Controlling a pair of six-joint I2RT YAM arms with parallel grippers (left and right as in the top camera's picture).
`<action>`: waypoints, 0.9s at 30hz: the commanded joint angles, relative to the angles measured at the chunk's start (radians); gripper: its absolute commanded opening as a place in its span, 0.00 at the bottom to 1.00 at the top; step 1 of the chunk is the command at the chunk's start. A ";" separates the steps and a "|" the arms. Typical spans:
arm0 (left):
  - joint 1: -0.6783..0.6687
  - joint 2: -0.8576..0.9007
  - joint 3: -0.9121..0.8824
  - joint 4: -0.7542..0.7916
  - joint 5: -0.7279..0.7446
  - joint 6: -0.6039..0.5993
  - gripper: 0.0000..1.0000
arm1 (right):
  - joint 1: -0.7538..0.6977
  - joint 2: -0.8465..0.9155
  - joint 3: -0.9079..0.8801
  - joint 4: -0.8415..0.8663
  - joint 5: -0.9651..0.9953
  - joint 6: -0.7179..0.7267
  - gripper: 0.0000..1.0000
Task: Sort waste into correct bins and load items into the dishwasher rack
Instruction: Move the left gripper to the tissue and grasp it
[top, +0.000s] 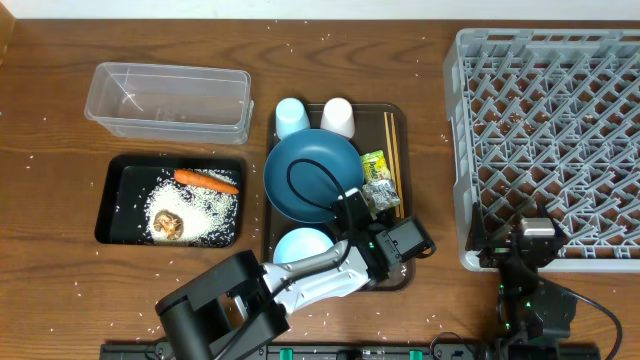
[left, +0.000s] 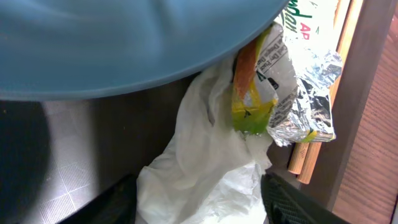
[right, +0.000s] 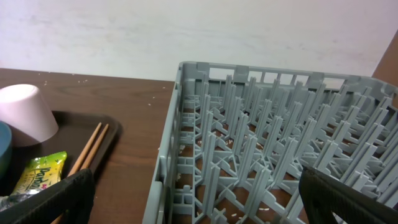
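My left gripper (top: 360, 212) is low over the brown serving tray (top: 398, 115). In the left wrist view it is open (left: 199, 202), with its fingers on either side of the crumpled white napkin (left: 205, 162). The yellow-green snack wrapper (left: 283, 93) (top: 377, 178) lies just beyond the napkin, against the blue plate (top: 310, 172) (left: 124, 43). The chopsticks (top: 392, 145) (left: 311, 155) lie along the tray's right side. My right gripper (top: 527, 240) (right: 199, 211) is open and empty over the front left corner of the grey dishwasher rack (top: 550, 60) (right: 186, 124).
The black tray (top: 112, 215) holds the carrot (top: 207, 181), rice (top: 205, 215) and a brown lump (top: 167, 226). The clear tub (top: 165, 100) sits behind it. A light blue cup (top: 290, 117), a whitish cup (top: 338, 116) (right: 22, 115) and the bowl (top: 300, 245) stand on the serving tray.
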 joint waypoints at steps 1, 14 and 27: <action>0.000 0.018 -0.004 -0.006 -0.018 0.003 0.51 | 0.010 -0.002 -0.002 -0.004 0.006 0.002 0.99; 0.000 0.014 -0.004 -0.019 -0.008 0.003 0.14 | 0.010 -0.002 -0.002 -0.004 0.006 0.002 0.99; -0.001 -0.174 -0.003 -0.116 0.130 0.004 0.06 | 0.010 -0.002 -0.002 -0.004 0.006 0.002 0.99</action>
